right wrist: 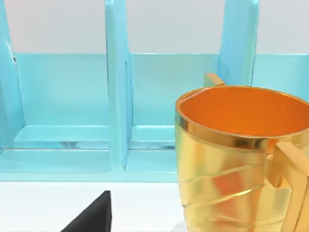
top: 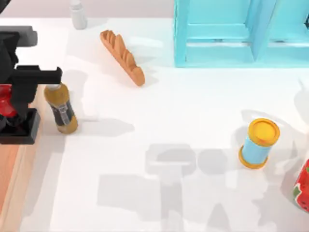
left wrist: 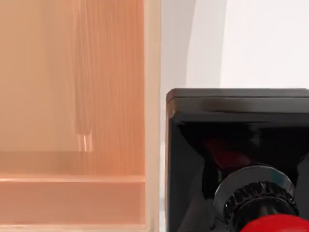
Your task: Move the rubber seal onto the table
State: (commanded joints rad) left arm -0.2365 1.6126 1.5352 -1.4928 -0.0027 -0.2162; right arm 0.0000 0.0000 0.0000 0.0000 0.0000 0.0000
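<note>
Left gripper [top: 10, 108] over rubber seal [top: 18, 126] at table's [top: 169, 121] left edge.

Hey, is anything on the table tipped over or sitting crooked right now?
The bread loaf lies diagonally near the blue shelf unit, and the brown bottle stands beside the left gripper, which is over the rubber seal. Nothing looks spilled.

Black-based, red-knobbed rubber seal [top: 14, 121], white surface [top: 159, 116], tan wooden tray [top: 9, 179], light-blue shelf [top: 217, 43], amber bottle [top: 62, 108], orange baguette [top: 123, 57], yellow-lidded blue can [top: 259, 143], gold cup [right wrist: 241, 159]
</note>
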